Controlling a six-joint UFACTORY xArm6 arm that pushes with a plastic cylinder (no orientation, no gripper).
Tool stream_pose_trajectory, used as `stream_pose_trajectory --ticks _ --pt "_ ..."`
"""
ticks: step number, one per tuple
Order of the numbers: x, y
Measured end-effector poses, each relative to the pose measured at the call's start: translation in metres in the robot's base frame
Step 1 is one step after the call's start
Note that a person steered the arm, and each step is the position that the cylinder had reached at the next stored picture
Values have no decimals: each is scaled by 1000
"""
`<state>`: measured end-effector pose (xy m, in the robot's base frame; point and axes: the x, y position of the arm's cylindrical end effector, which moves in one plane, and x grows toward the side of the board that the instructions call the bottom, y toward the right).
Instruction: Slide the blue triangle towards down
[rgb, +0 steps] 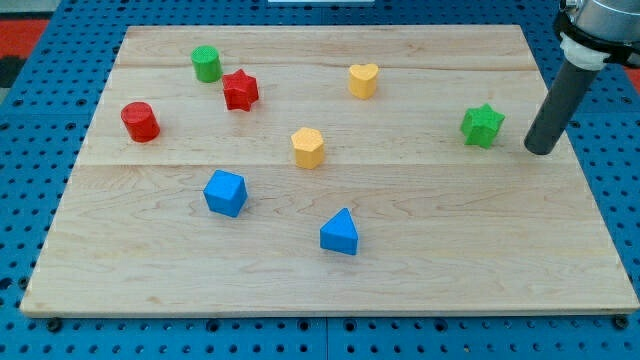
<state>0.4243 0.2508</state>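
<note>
Tip (540, 151) rests far right by the green star (482, 125), well apart from the blue triangle (340, 233) (no jaws on this rod), so no push has begun.

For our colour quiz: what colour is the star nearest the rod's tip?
Green star, seen in the camera view.

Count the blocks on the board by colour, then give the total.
Red: 2, cylinder and star
Green: 2, cylinder and star
Yellow: 2, heart and hexagon
Blue: 2, cube and triangle
Total: 8
</note>
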Motion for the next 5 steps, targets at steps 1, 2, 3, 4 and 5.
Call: stream_pose_trajectory --ticks 1,2,3,4,5 --pt "0 -2" --pt "10 -7" --pt "69 -51" --pt "69 -120" --pt "68 -146"
